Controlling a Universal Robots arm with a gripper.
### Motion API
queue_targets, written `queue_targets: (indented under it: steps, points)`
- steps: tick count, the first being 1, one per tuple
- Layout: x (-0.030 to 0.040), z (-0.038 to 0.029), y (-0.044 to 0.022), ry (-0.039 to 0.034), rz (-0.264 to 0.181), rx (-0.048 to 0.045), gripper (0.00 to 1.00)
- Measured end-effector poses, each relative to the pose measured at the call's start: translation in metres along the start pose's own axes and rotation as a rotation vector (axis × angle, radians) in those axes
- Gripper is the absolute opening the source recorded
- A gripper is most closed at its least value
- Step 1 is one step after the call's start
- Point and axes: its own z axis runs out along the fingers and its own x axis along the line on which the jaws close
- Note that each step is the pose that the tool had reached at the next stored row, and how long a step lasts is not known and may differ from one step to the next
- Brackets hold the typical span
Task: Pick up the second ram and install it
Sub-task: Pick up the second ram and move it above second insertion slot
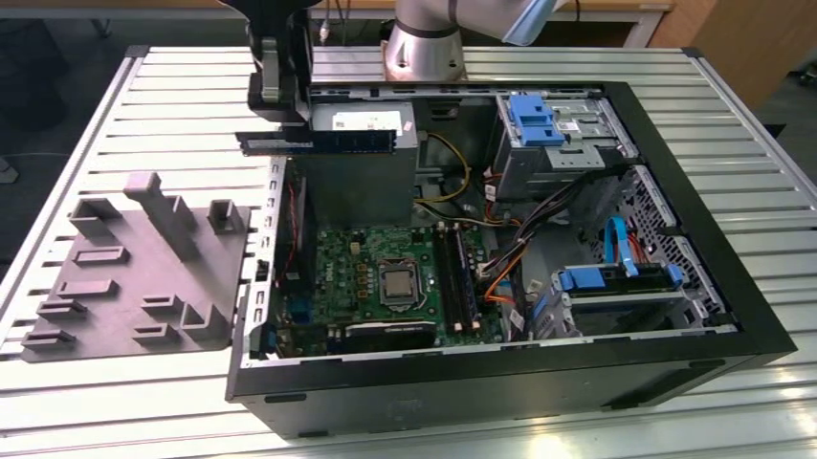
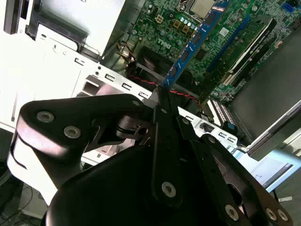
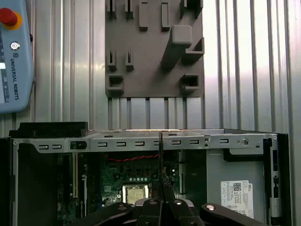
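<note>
1. While I held the second ram (image 1: 335,142), a slim, flat, dark bluish-green memory stick with a row of small chips, I had it gripped near one end. Most of its length stuck out free toward the exterior view's right. I judged that pressing it home from such an off-centre grip could swing it in my grasp and seat it crooked.
2. It hung level over the wall of the open black desktop computer case (image 1: 511,373) on the exterior view's left. That put it well apart from the long black plastic memory slots (image 1: 456,277) on the green motherboard (image 1: 344,258). A skewed approach, I reckoned, could miss the slot or strain the board.
3. Orange and yellow cables (image 1: 504,263) lay just beside those slots. The free end might have snagged on them, or on the case's pale metal rim.
4. My pincer (image 1: 283,127) was closed down to the board's thickness, its fingers (image 2: 165,141) clamped on the stick's flat faces. In the second wrist view the stick ran straight out from between them. It touched nothing else.
</note>
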Motion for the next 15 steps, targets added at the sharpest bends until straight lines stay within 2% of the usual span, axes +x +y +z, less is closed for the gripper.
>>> queue_targets:
  steps: [15]
  points:
    - [-0.0002, 0.0003, -0.0038, 0.0, 0.0, 0.0, 0.12]
